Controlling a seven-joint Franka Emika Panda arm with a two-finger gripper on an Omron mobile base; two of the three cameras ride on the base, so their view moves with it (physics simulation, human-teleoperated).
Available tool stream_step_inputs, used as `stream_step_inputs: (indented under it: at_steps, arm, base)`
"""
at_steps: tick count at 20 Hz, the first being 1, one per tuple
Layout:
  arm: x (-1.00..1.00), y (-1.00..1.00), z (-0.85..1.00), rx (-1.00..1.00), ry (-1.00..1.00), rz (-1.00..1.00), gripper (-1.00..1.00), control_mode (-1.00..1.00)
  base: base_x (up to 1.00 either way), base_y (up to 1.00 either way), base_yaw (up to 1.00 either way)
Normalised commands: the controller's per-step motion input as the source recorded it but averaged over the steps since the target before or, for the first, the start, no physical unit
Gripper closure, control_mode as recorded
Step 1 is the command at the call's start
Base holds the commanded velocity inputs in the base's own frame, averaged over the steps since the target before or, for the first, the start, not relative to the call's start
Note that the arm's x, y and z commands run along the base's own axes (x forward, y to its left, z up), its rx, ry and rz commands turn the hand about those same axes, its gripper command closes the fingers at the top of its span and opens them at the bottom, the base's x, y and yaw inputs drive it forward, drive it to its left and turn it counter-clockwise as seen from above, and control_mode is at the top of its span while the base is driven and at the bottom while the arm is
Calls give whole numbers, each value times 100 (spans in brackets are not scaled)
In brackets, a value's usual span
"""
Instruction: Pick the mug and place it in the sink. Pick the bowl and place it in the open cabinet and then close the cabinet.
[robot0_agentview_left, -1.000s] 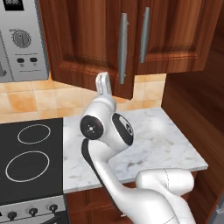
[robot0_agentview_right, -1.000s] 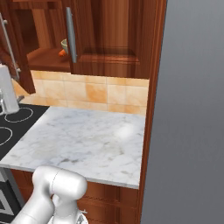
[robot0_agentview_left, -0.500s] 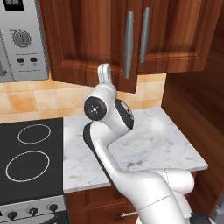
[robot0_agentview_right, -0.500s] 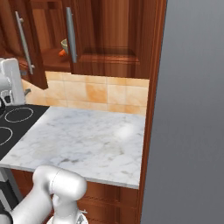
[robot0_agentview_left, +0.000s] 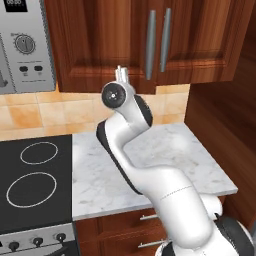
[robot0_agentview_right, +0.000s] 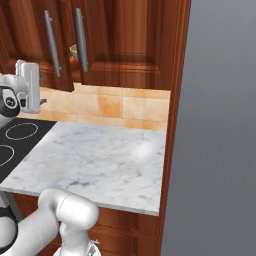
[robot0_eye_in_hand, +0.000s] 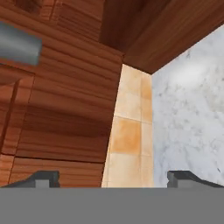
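A: What took up most of the scene?

B: The cabinet, reddish-brown, hung on the wall above the back edge of the counter; its right door was shut but the left one still stood ajar, and the two silver handles stood upright side by side where the doors met; a tan tiled backsplash ran between cabinet and counter.

A: And beside it?

B: A black cooktop lay against the counter's left edge, with a grey appliance on the wall above it.

A: The arm?

B: It rose over the middle of the counter; the jaws pointed up at the cabinet's bottom edge, just left of the handles; in the hand view the two tips sat wide apart with nothing between them, facing the wood and tiles.

A: The bowl?

B: In the right base view a sliver of olive-tan bowl with a reddish mark showed just beside a handle, at the seam of the doors; I couldn't tell more of it.
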Motion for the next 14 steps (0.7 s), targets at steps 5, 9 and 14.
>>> stream_step_inputs:
  at_steps: [5, 9, 14]
  arm:
    - [72, 0, -94, 0, 18, 0, -100, -100]
    - [98, 1, -37, 0, 0, 0, -100, -100]
    - [100, 4, -6, 0, 0, 0, -100, -100]
  base:
    - [0, 0, 0]
    - [0, 0, 0]
    - [0, 0, 0]
